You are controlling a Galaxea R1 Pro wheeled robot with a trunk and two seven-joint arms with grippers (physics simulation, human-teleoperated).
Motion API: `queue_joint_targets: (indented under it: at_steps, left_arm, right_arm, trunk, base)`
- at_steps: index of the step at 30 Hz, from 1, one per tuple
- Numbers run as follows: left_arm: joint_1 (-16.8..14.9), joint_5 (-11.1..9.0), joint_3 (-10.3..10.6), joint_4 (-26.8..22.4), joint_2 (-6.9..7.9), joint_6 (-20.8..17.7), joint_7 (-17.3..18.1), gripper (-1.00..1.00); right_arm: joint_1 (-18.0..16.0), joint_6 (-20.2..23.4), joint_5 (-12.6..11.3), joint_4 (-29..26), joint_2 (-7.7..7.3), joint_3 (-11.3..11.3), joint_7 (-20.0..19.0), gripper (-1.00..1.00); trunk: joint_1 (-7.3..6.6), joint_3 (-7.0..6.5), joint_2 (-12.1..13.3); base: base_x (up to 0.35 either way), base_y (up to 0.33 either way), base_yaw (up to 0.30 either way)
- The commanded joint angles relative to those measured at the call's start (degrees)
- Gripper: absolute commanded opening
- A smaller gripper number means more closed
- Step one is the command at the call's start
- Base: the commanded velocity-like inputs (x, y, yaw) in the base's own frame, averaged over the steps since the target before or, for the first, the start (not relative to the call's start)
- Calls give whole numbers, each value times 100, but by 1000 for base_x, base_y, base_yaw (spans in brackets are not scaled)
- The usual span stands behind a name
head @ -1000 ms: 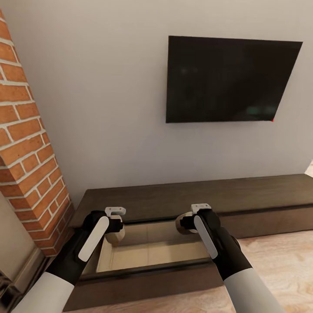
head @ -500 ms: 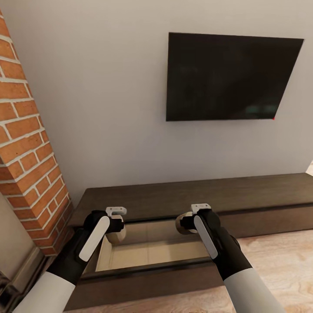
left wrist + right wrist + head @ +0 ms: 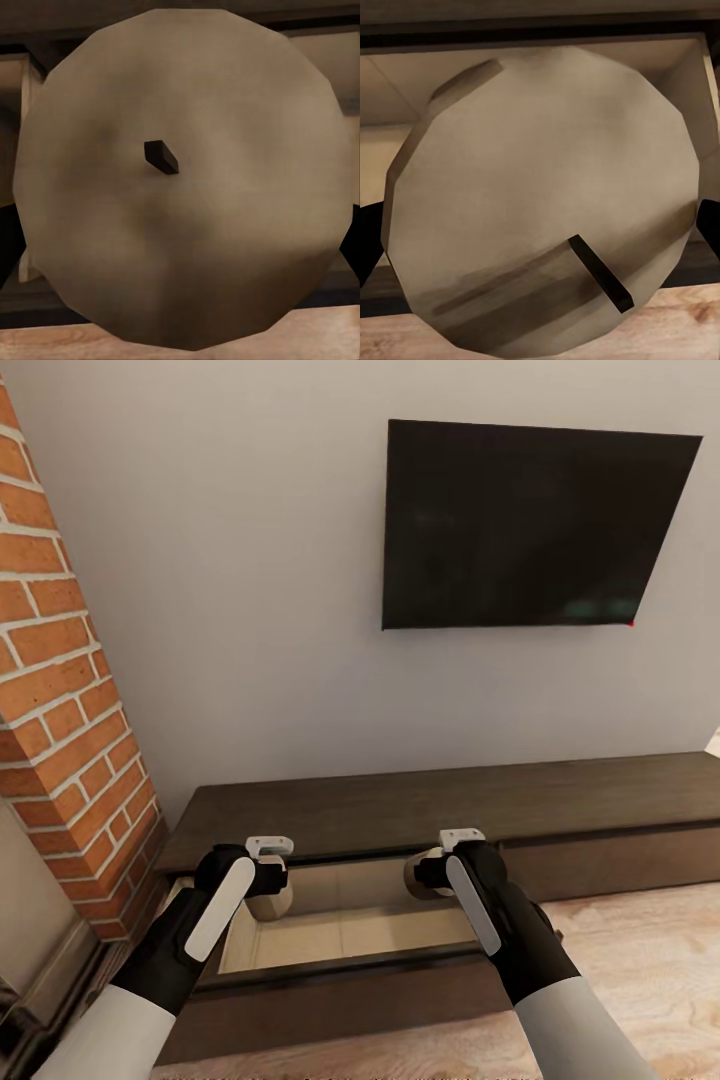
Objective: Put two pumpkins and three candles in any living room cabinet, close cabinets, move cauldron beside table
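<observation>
Two candles are in the robot's grasp, one per arm, held over an open drawer of the cabinet, which runs low along the wall in the lower half of the head view. The left hand at the lower left is closed on the left candle, a short, beige, round candle that hangs below the white fingers, above the drawer's left end. The right hand at lower centre-right is closed on the right candle, of the same beige colour, showing to the left of the black wrist over the drawer's right end. The drawer is pulled out toward the camera and its pale wood inside is visible between the two arms.

In the left wrist view the left candle is seen end-on with a small dark wick near its centre. In the right wrist view the right candle shows its round face with a dark wick lying across it, and the drawer's pale wood behind.

A dark television hangs on the grey wall in the upper right, and a brick column stands at the left edge. Light wood floor shows at the lower right.
</observation>
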State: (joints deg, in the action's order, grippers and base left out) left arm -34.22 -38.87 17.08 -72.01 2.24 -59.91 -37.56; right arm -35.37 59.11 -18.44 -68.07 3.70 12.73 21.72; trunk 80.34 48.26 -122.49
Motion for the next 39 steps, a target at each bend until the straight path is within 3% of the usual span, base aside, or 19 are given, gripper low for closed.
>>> queue_joint_targets:
  at_steps: [1,6,9,14,18,24,34,39]
  left_arm:
    - [-6,-52,15,-2,5,-9,-58,-100]
    - [-12,-51,15,116,-25,-9,-59,-100]
    - [-14,-50,13,155,-53,-9,-59,-100]
    - [-14,-50,12,174,-78,-9,-59,-100]
    - [-14,-50,14,176,-82,-9,-59,-100]
    - [-14,-50,15,174,-84,-9,-59,-100]
    - [-11,-50,15,170,-89,-9,-67,-100]
    - [-7,-57,15,159,-90,-9,-63,-100]
  right_arm:
    - [-5,13,-58,-4,1,7,58,-100]
    - [-5,13,-70,-10,17,71,27,-100]
    - [-8,13,-62,123,222,209,42,-100]
    - [-164,-64,-68,1072,463,261,58,-100]
    - [-368,-158,-91,1453,508,228,60,-100]
    - [-487,-591,-444,1685,529,222,90,-100]
    - [-665,-730,-521,2028,614,224,92,-100]
    - [-672,-802,-528,2007,622,229,60,-100]
  trunk:
    - [21,24,-45]
    - [131,114,-245]
    - [197,168,-365]
    - [307,257,-566]
    - [395,329,-726]
    - [527,437,-967]
    - [746,616,-1368]
    - [746,616,-1368]
  base:
    - [0,0,0]
    - [0,0,0]
    - [0,0,0]
    - [0,0,0]
    - [0,0,0]
    - [0,0,0]
    - [0,0,0]
    - [0,0,0]
